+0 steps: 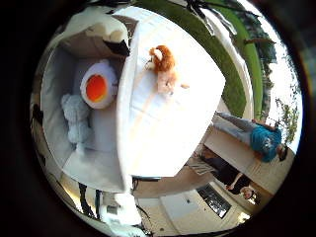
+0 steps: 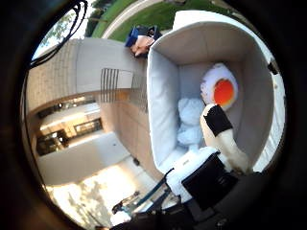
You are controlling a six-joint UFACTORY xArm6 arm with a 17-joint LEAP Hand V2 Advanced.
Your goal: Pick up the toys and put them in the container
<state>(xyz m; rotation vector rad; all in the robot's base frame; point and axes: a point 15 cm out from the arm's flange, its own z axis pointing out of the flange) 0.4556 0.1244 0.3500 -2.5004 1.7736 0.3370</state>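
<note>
A pale fabric container (image 1: 107, 164) stands at one end of a white table (image 1: 183, 123). In it lie a white toy with an orange centre (image 1: 97, 86) and a grey plush toy (image 1: 77, 117). An orange-brown plush toy (image 1: 163, 67) lies on the table beside the container. The thumb side view looks down into the container (image 2: 163, 91) at the white and orange toy (image 2: 221, 89) and the pale plush (image 2: 192, 123). My hand (image 2: 219, 144) is above the container with a white and black finger reaching out straight over it. It holds nothing.
The table stands on a paved patio beside a lawn (image 1: 212, 44). A person in blue (image 1: 265, 141) stands on the paving away from the table. A building wall with windows (image 2: 77, 115) is nearby.
</note>
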